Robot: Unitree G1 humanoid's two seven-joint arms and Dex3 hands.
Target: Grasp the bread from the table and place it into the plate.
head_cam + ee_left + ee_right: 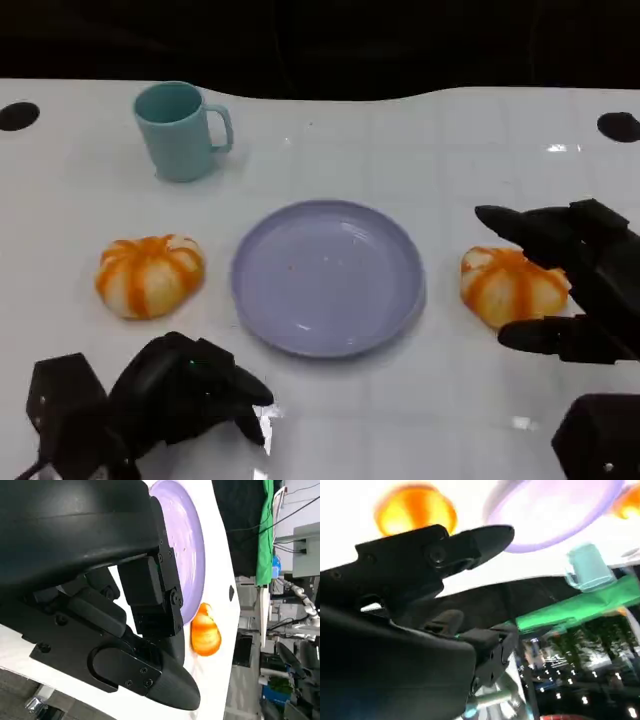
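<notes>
My right hand is open, its fingers spread either side of the near bread roll without yet closing on it; one finger reaches past the roll's far side, another lies at its near side. The roll sits on the table, just beside the plate, which lies on the inner side of this hand. My left hand rests low with fingers curled in, holding nothing; a second roll lies just beyond it, also near the plate. To do this step well, I judge the fingers should close evenly across the roll's widest part, gently, since bread likely compresses, then lift clear of the rim before crossing to the plate. A teal mug stands well beyond both hands, out of the path. The table is white and glossy, showing glare. The wrist views show a green cloth and cluttered equipment beyond the table, too blurred to identify.
</notes>
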